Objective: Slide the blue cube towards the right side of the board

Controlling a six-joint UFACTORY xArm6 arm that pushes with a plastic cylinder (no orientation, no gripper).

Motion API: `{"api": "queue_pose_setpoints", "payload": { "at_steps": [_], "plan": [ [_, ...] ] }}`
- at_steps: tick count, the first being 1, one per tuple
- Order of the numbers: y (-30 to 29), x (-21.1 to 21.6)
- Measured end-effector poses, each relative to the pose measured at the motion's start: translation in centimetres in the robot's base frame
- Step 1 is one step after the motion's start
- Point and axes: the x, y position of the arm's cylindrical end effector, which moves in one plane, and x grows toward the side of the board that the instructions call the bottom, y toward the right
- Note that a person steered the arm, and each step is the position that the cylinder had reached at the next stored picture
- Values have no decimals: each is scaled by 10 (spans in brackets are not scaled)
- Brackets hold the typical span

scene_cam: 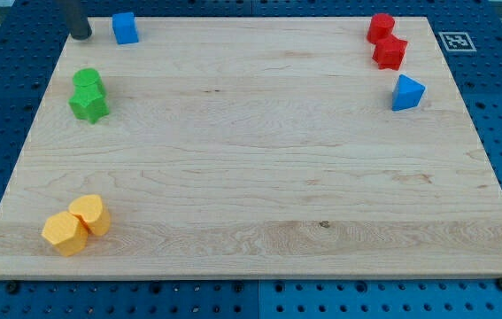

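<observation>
The blue cube [125, 27] sits at the view's top left of the wooden board [251, 151], close to the top edge. My tip [81, 36] rests on the board just to the left of the blue cube, with a small gap between them. Only the rod's lower end shows; the rest is cut off by the top of the view.
A blue wedge-shaped block [407, 92] lies at the right. A red cylinder [380, 27] and a red star-like block [390, 52] sit at the top right. A green cylinder [87, 81] and green star [88, 105] are at the left. Two yellow blocks [88, 213] [64, 232] lie bottom left.
</observation>
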Motion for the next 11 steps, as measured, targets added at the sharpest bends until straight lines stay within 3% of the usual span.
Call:
{"api": "queue_pose_setpoints", "payload": {
  "at_steps": [1, 4, 6, 11],
  "plan": [
    [0, -1],
    [87, -11],
    [99, 16],
    [211, 16]
  ]
}}
